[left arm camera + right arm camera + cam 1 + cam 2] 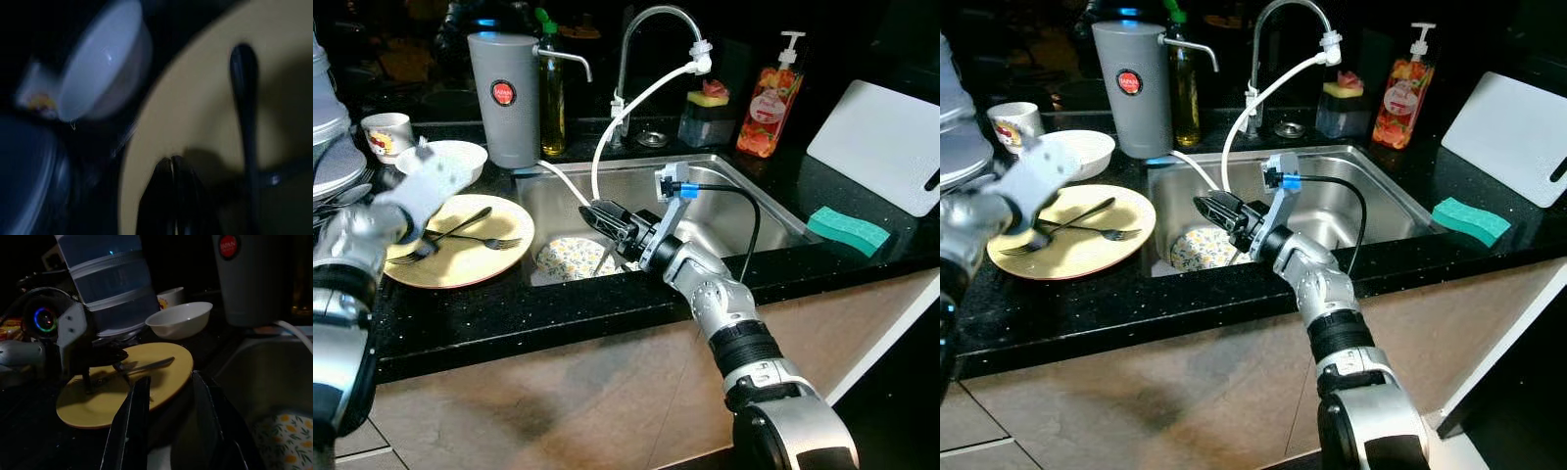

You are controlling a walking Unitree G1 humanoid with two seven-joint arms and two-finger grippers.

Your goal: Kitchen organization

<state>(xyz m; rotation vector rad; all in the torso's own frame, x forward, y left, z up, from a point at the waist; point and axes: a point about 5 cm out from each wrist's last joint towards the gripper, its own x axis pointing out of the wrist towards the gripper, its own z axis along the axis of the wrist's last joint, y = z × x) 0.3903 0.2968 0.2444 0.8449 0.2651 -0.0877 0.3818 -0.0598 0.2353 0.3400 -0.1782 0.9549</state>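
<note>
A yellow plate lies on the black counter left of the sink, with two forks crossed on it. My left gripper hovers blurred over the plate's left side. In the left wrist view its fingers are pressed together with nothing seen between them, and a fork's handle lies beside them. My right gripper reaches over the steel sink, open and holding nothing, its fingers spread. A flowered plate rests in the basin below it.
A white bowl, a mug and stacked dishes stand at the back left. A grey jug, oil bottle, tap with hose, soap bottle, green sponge and white board ring the sink.
</note>
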